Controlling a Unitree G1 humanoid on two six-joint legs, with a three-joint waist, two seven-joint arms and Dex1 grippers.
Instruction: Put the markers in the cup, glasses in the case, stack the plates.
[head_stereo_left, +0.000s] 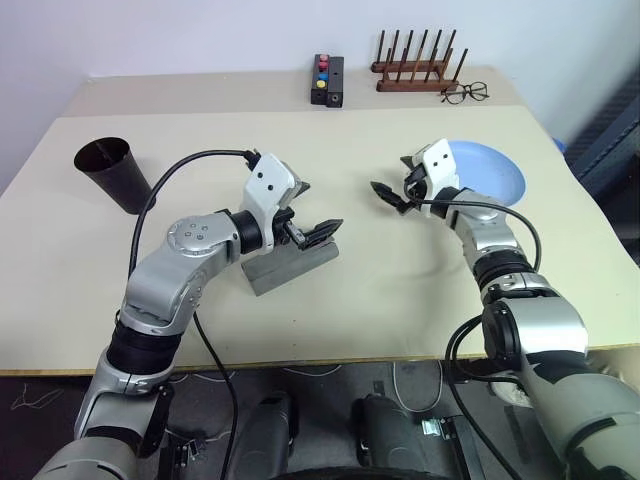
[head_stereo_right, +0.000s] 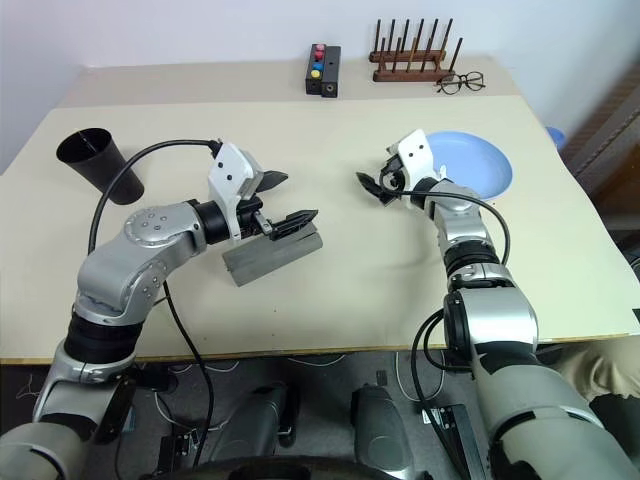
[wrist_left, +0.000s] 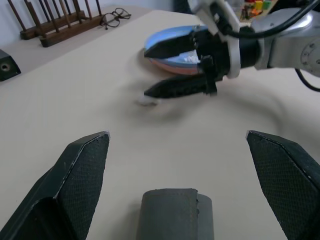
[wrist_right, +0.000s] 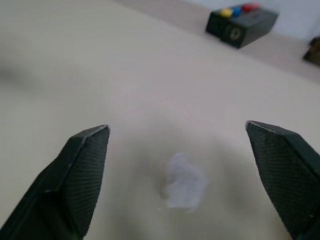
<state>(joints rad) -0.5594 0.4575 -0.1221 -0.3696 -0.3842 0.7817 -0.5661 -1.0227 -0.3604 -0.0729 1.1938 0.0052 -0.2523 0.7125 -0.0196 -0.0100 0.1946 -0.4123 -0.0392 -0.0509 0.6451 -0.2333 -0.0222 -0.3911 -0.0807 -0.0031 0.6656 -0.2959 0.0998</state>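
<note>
Left gripper (head_stereo_left: 318, 213): fingers spread, empty, poised over closed grey case (head_stereo_left: 290, 264) on near table (head_stereo_left: 380, 300).
Right gripper (head_stereo_left: 393, 192): fingers apart, empty, above bare tabletop just beside plates (head_stereo_left: 495, 170), blue stacked on pink.
Small white scrap (wrist_right: 184, 182) lies under right gripper.
Black cup (head_stereo_left: 112, 172): upright, far left.
Button box (head_stereo_left: 327, 79), wooden rack (head_stereo_left: 415, 65), clear eyeglasses (head_stereo_left: 464, 93): far edge.

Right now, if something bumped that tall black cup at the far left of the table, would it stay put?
Probably not. The cup looks tall and narrower at the base than at its open rim, so it seems top-heavy and apt to tip. It looks like thin plastic, likely light, so a nudge may slide it across the smooth table. Once on its side, its round tapered body would likely roll in a curve.
</note>
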